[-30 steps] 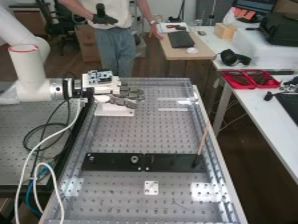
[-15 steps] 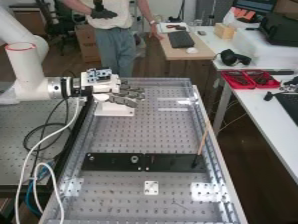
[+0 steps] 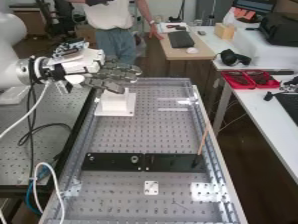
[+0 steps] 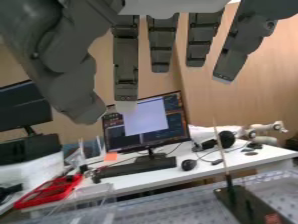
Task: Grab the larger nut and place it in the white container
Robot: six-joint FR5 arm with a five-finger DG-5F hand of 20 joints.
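In the high view the hand is raised at the bench's far left corner, its fingers straight and pointing right. Just below it stands the white container on a white base plate; what is inside cannot be made out. The black bar carries the bearing just left of its middle and the smaller nut just right of it. In the wrist view the hand has straight, spread fingers and the thumb apart from them, with nothing between.
A thin upright stick rises from the bar's right part. A small white plate lies on the perforated bench nearer the camera. Red trays sit on the side table at right. A person stands behind the bench.
The hand has risen and drawn back to the left from over the white container, exposing more of it. Its fingers look straighter than a second ago. The parts on the bar have not moved.
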